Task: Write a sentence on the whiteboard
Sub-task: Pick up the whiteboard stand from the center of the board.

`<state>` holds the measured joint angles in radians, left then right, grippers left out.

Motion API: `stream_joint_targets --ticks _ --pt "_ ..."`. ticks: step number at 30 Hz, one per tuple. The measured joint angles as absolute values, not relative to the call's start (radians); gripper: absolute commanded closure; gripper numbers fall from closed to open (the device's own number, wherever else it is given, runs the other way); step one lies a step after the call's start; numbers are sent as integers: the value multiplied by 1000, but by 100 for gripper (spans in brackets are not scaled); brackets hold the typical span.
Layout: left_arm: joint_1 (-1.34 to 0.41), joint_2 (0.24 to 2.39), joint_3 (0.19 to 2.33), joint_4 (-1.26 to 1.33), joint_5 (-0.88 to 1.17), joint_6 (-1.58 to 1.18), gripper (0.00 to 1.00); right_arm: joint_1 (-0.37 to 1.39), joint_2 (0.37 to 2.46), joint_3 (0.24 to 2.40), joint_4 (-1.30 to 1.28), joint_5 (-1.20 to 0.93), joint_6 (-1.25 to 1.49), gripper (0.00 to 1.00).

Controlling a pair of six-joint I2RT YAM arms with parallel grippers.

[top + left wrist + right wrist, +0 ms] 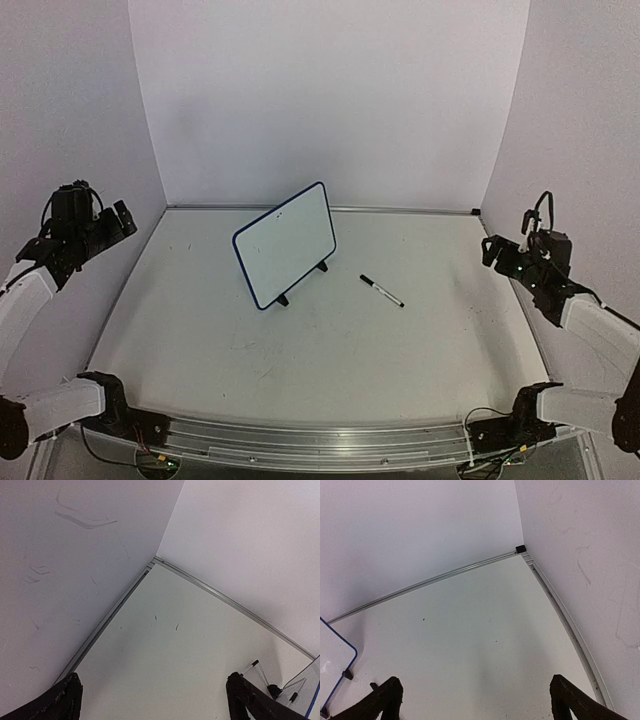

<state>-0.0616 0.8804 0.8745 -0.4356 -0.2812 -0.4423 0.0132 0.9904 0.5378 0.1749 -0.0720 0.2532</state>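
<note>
The left pincer (155, 702) and right pincer (477, 702) gape empty; the marker (382, 291) lies slantwise right of the whiteboard (285, 245), nearer the right pincer.

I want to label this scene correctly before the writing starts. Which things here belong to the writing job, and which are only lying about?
For the job:
- whiteboard, standing on its feet, no writing visible
- marker pen, lying flat to its right

Not for the job:
- small black block in the far right corner
- wall scuffs
</note>
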Motion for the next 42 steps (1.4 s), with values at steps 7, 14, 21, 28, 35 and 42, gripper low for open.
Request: stream_joint_targets --ticks 7,14,21,28,35,42 --pt "-62 1009 1124 -603 -161 -351 0 118 1102 667 130 -210 184 2" --pt "-62 1053 1142 -619 -57 -239 0 393 1329 823 104 -250 109 8" --pt "-62 1069 1063 -610 -21 -184 0 541 1629 1011 110 -289 60 13" --pt "-62 1071 1050 -609 8 -179 0 601 1942 1210 112 -350 21 27" --pt "-62 1067 1037 -600 51 -171 1 612 2144 1372 112 -357 -20 36" --pt "-62 1081 1037 -594 80 -171 0 617 2279 1518 104 -340 -40 42"
